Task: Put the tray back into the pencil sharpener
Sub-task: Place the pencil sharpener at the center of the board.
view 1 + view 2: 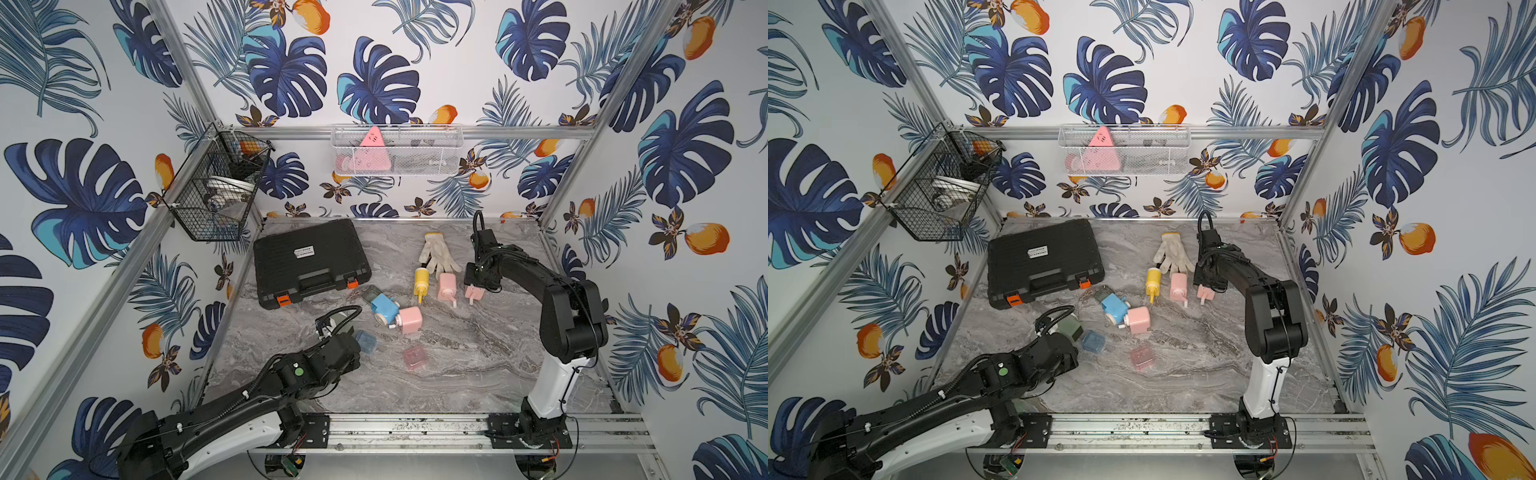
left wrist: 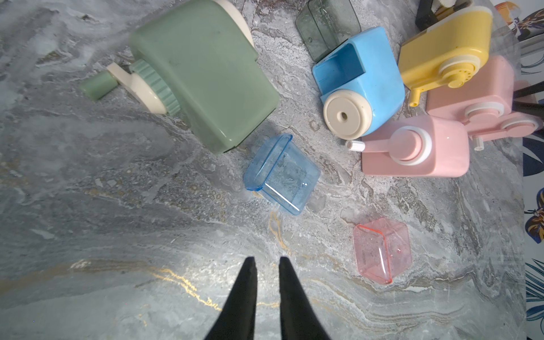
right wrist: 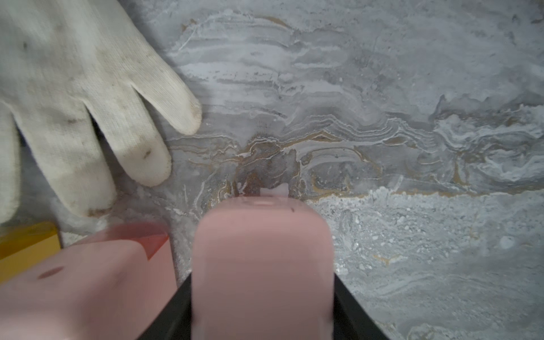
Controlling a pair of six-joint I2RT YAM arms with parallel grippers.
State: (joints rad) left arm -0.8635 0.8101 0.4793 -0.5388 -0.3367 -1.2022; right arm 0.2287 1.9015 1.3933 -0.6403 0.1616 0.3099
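right gripper [image 1: 476, 289] clamps the small pink plastic pencil sharpener [image 3: 262, 250], crank end pointing frontward. left gripper [image 2: 267, 265] barely parted, empty, near the clear blue plastic tray [image 2: 381, 253].

You get no text that can be read here. The black case [image 1: 328, 245] on the table [image 1: 457, 374] carries a small white label [image 1: 304, 252] on its lid. Its dark print is too small to make out in both top views. The pink triangular piece [image 1: 371, 151] in the white mesh basket [image 1: 432, 160] bears a few dark marks that cannot be read as characters.
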